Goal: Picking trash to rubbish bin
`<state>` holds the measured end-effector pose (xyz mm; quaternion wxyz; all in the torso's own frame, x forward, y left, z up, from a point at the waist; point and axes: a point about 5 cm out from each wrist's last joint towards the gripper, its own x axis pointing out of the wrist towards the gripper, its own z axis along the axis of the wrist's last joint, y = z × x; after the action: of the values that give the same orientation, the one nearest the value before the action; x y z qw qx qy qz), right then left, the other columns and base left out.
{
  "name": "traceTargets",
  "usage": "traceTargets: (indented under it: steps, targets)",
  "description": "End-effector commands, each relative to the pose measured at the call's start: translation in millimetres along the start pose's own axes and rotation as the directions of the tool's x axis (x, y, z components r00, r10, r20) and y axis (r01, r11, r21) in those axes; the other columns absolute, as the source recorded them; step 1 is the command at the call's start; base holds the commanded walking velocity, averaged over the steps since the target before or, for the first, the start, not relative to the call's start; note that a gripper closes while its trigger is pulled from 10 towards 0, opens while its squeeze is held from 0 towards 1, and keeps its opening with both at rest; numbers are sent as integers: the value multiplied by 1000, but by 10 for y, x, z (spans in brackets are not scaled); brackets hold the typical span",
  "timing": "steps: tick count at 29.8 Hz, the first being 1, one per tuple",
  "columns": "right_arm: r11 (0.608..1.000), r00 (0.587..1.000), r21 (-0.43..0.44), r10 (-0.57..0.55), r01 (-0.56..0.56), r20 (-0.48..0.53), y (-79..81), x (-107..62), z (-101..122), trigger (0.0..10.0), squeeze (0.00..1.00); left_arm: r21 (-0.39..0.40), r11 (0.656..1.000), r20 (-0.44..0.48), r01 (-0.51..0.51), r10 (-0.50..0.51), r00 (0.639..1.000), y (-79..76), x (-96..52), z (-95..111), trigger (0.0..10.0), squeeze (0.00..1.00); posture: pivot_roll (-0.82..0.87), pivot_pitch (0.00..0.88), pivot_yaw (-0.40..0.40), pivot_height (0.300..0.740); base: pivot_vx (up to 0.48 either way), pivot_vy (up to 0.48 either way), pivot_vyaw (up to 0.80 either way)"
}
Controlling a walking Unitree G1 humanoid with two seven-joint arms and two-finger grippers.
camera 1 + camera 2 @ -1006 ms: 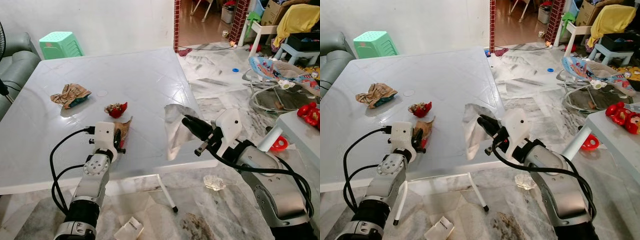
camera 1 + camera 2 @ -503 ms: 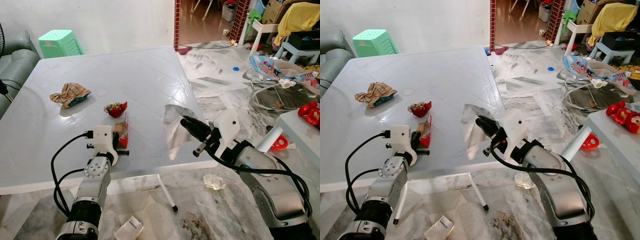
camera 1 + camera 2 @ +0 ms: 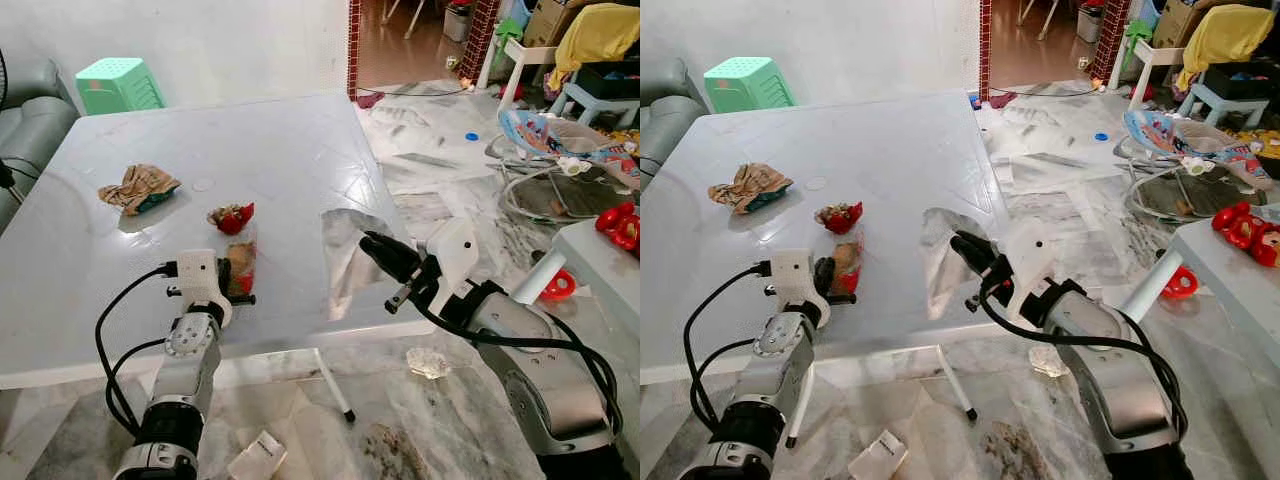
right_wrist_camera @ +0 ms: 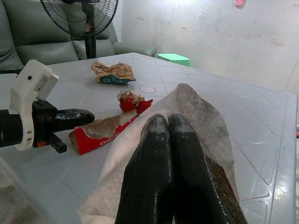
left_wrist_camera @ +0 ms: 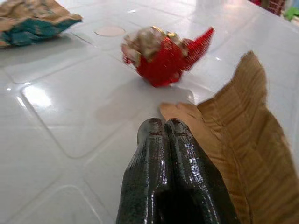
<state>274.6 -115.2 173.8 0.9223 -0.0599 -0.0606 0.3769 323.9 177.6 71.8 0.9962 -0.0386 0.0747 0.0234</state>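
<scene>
Still pinched: crinkly translucent bag [image 3: 345, 255], flattened wrapper [image 3: 240, 268].

Head stereo pair looks forward and down from above over the pale grey tiled plastic table [image 3: 290, 150], both eyes sharing it; each wrist camera sits low and close, sighting along its own fingers, both catching the crumpled red foil wrapper [image 5: 163, 53] from opposite sides.

You have a green stool [image 3: 122, 88] in the frame's upper left, grey sofa [image 3: 30, 125] beside it, a baby bouncer [image 3: 560, 150] at upper right, white worktop [image 3: 290, 150] centre.
</scene>
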Motion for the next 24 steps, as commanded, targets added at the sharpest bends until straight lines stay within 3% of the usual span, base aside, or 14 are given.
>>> traceTargets:
  steps: [1, 12, 17, 18, 19, 24]
  targets:
    - [1000, 1000, -16, 17, -17, 10, 13, 35, 43, 0, 0, -16, 1000, 35, -17, 18, 999, 44, -6, 53, 0, 0, -61, 27, 42, 740, 0, 0, 0]
    - [1000, 1000, -18, 17, -17, 11, 12, 41, 43, 0, 0, -29, 999, 154, -22, 27, 988, 64, -60, 204, 0, 0, -59, 29, 39, 740, 0, 0, 0]
    - [1000, 1000, -23, 13, -13, 11, 0, 38, 42, 0, 0, 67, 996, 253, -56, 37, 967, 68, -117, 354, 0, 0, -57, 27, 36, 740, 0, 0, 0]
    - [1000, 1000, -25, 11, -11, 11, -5, 38, 42, 0, 0, 93, 994, 305, -62, 31, 952, 43, -137, 458, 5843, 0, -56, 27, 35, 740, 0, 0, 0]
    - [1000, 1000, -25, 11, -11, 11, -8, 39, 42, 0, 0, 93, 994, 333, -64, 29, 943, 23, -146, 520, 10000, 1000, -56, 27, 34, 740, 0, 0, 0]
    - [999, 1000, -30, 16, -16, 12, -4, 57, 43, 0, 0, 72, 996, 405, 56, -81, 911, -219, -164, 729, 10000, 1000, -56, 21, 32, 740, 0, 0, 0]
